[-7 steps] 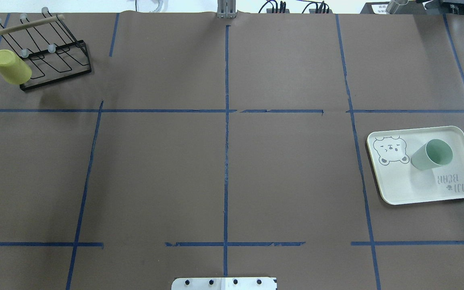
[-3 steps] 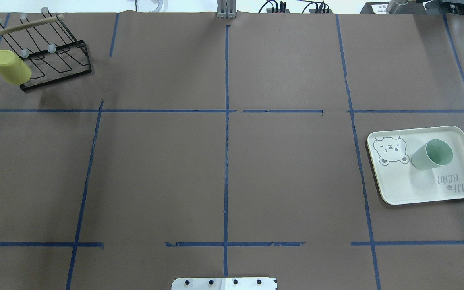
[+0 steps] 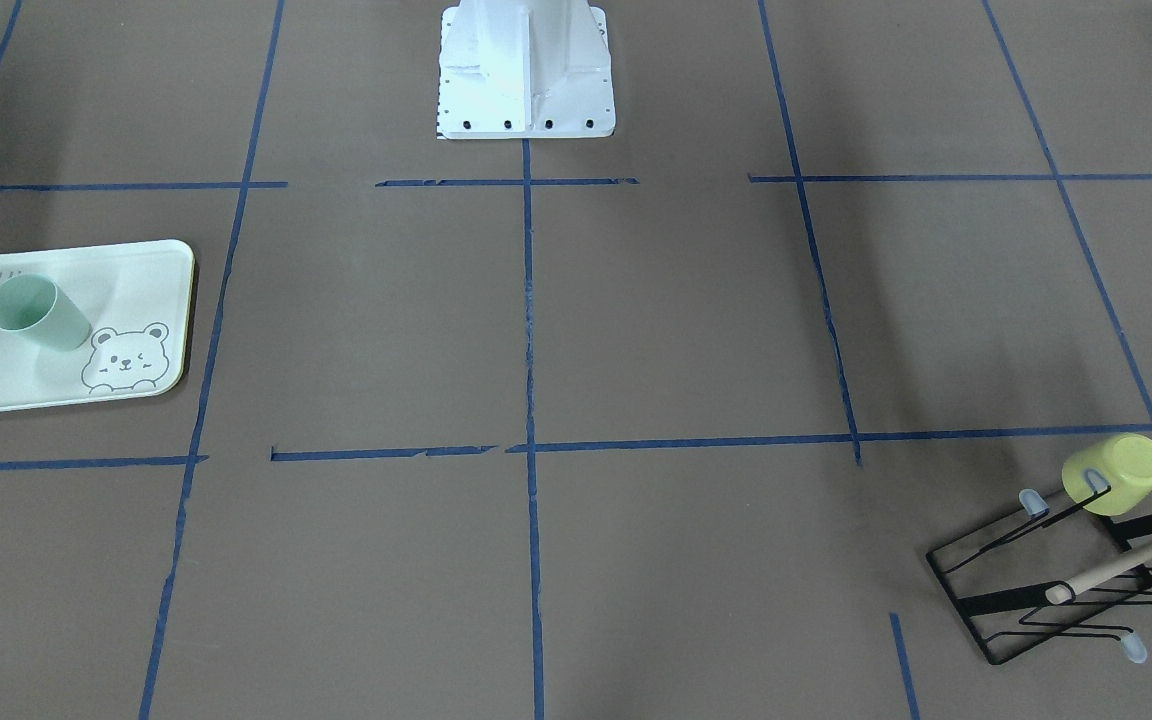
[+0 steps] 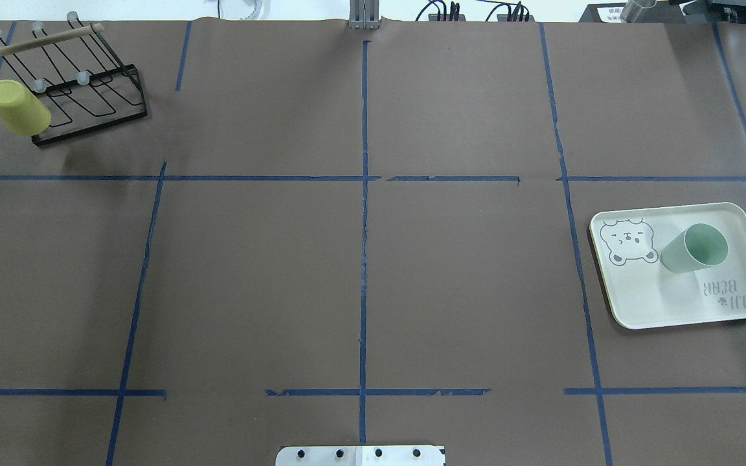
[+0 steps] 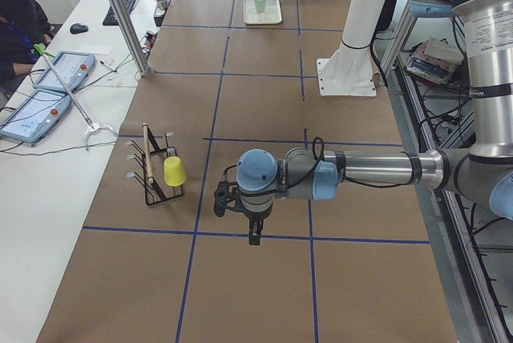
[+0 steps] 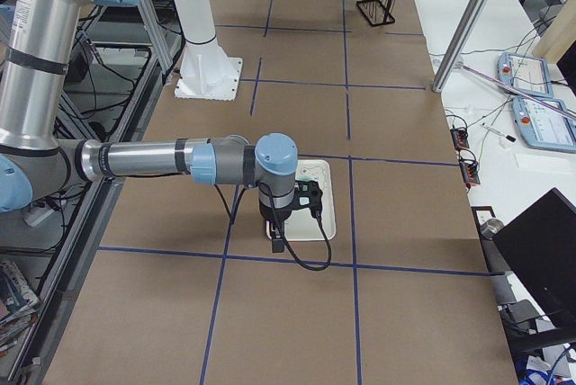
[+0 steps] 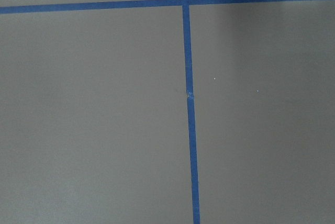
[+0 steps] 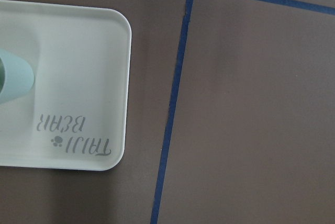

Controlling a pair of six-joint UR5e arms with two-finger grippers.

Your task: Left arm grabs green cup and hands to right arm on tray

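Observation:
The green cup stands upright on the tray at the right of the table, next to the bear drawing. It also shows in the front view and at the left edge of the right wrist view. My left gripper shows only in the exterior left view. It hangs pointing down over bare table, well clear of the cup. My right gripper shows only in the exterior right view, pointing down beside the tray. I cannot tell whether either is open or shut.
A yellow-green cup hangs upside down on a black wire rack at the far left corner. The robot's white base stands at the table's middle edge. Blue tape lines cross the brown table cover.

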